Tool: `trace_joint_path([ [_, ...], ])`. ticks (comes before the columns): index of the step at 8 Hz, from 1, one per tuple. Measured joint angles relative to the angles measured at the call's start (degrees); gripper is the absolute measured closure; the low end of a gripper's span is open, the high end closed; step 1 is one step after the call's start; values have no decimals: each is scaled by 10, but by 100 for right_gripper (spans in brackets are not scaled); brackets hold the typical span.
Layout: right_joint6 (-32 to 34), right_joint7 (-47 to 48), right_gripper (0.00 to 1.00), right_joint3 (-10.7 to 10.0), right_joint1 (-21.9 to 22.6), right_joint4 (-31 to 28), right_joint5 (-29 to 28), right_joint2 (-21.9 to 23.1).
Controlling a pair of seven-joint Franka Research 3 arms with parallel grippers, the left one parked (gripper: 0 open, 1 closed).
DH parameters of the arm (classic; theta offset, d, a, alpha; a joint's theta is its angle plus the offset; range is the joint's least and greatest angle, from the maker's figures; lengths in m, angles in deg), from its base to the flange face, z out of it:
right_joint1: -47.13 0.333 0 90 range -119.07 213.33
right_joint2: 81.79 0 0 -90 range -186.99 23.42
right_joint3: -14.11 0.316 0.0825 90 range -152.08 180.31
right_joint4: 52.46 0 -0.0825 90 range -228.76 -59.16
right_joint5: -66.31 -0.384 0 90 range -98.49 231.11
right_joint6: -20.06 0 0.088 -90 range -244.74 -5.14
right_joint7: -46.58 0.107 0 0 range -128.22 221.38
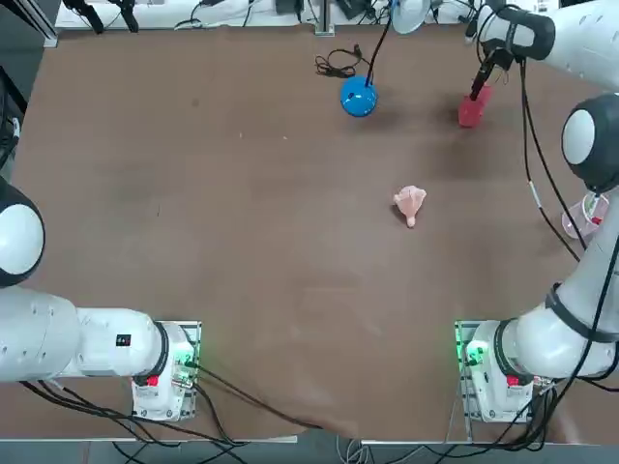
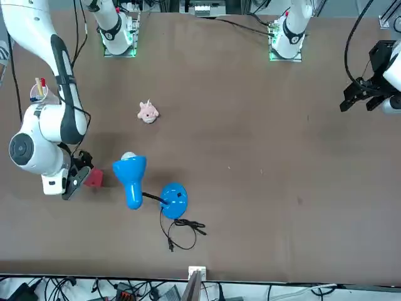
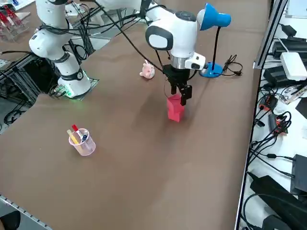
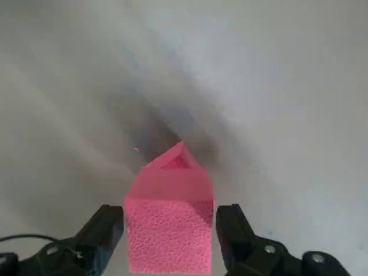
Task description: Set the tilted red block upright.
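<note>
Between the 2 black fingers of our right pincer sits the block, pink-red, with 1 finger on either side of it. We have the pincer wide, and the wrist view shows a thin gap between the block and the finger on at least 1 side. Our right arm reaches out over the table, and in the top view the block shows at the far right part, just below the pincer's dark tips. We see its pitted face and a pointed top with a small hollow in it. Near the block, toward the middle of the table, stands the lamp, blue, with its round base on the table and a black cord looped beside that base. Closer to our own side we have the toy, pale pink and lumpy, well apart from the block. Beyond it, at our right, the cup holds pens, with red and yellow among them.
</note>
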Motion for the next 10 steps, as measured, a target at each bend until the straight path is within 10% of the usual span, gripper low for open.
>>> trace_joint_path([
  [10,0,59,28,0,-2,16,-2,-16],
])
